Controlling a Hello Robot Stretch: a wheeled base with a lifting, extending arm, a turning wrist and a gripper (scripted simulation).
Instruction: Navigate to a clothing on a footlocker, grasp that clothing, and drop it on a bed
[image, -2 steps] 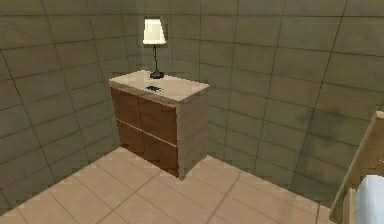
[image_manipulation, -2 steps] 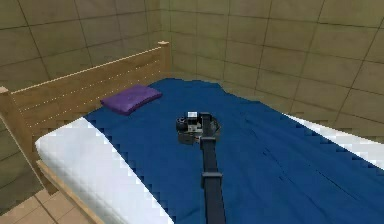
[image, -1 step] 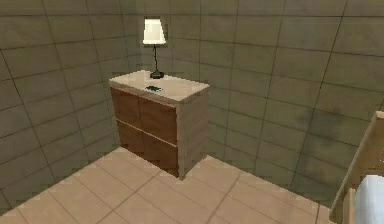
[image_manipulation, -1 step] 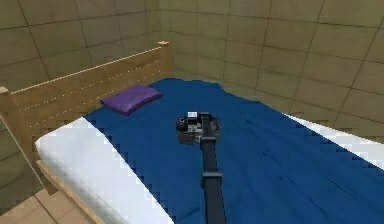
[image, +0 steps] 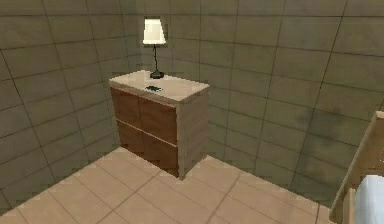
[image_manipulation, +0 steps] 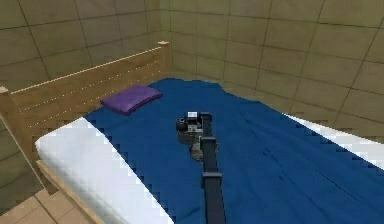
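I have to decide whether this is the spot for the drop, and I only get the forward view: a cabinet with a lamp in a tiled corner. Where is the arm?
Observer: In the arm side view the arm shows against the blue blanket of a bed.
Operator: Whereabouts on the blanket is the gripper?
Observer: The gripper shows near the blanket's middle, down and to the right of a purple pillow in that picture.
Operator: Is it holding anything?
Observer: I cannot tell; the blanket lies right behind its far end.
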